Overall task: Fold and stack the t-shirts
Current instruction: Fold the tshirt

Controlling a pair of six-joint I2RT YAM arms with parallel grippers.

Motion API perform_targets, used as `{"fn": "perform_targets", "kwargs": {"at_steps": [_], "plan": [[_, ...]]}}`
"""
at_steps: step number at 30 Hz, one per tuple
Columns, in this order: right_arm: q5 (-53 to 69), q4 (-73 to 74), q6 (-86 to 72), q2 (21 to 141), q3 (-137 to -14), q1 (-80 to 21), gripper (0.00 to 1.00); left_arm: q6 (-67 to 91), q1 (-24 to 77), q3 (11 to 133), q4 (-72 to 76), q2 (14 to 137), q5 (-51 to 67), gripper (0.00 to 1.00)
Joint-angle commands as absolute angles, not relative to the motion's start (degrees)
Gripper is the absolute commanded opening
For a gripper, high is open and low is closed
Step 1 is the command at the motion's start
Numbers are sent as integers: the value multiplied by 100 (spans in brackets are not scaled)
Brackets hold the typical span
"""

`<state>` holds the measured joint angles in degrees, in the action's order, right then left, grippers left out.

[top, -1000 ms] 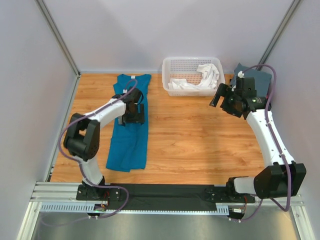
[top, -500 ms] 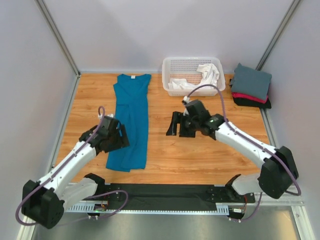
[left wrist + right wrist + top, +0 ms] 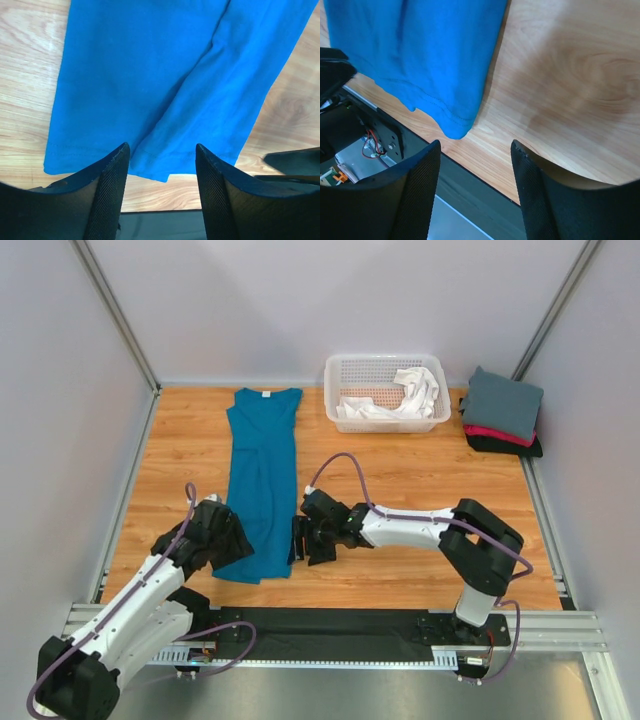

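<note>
- Folded stack (image 3: 503, 405) is sitting at two o'clock.
- Teal t-shirt (image 3: 262, 475) and white t-shirt (image 3: 415, 390) in basket (image 3: 345, 368) are awaiting folding.
- Left tool (image 3: 161, 150), right tool (image 3: 476, 147) are hovering spread, empty.

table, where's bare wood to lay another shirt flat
Widest bare wood: right of the teal shirt, in front of the basket and folded stack, behind the right arm. A narrower strip runs left of the shirt. Crowded: the shirt's near hem, where the left gripper and right gripper flank it.
</note>
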<state>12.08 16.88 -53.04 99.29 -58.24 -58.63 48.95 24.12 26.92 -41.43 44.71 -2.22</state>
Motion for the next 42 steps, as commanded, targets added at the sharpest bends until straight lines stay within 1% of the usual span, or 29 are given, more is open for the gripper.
{"fn": "perform_targets", "kwargs": {"at_steps": [1, 5, 10, 11, 14, 17, 18, 19, 24, 28, 36, 39, 42], "plan": [[1116, 1169, -5695, 10212, -6073, -6090, 60, 5010, 2399, 2663, -4236, 4140, -439, 62], [1116, 1055, -5792, 10441, -6152, -6161, 56, 5001, 2399, 2567, -4280, 4017, -413, 61], [1099, 958, -5818, 10635, -6179, -6170, 46, 4983, 2399, 2505, -4324, 3964, -422, 57], [1073, 949, -5818, 10652, -6170, -6170, 43, 4983, 2399, 2487, -4316, 3964, -404, 56], [1098, 958, -5827, 10731, -6205, -6170, 29, 5018, 2399, 2443, -4307, 3990, -413, 56], [1169, 993, -5792, 10810, -6258, -6170, 18, 5019, 2399, 2391, -4254, 4025, -361, 55], [1178, 1063, -5775, 10828, -6275, -6170, 12, 5027, 2399, 2382, -4263, 4025, -299, 55], [1186, 1142, -5757, 10819, -6284, -6170, 9, 5027, 2399, 2373, -4280, 4017, -273, 55], [994, 1861, -5511, 10583, -6267, -6170, 0, 5027, 2399, 2259, -4202, 3841, -80, 55], [870, 1960, -5423, 10354, -6082, -6170, 0, 4975, 2399, 2092, -4043, 3788, 219, 52], [1037, 1907, -5432, 10503, -6056, -6170, 0, 4957, 2408, 1828, -3779, 3428, 650, 51], [1028, 1916, -5423, 10494, -6047, -6170, 0, 4948, 2408, 1776, -3709, 3393, 782, 47], [1028, 1942, -5414, 10520, -6091, -6170, 0, 5001, 2408, 1635, -3691, 3454, 817, 47]]}}
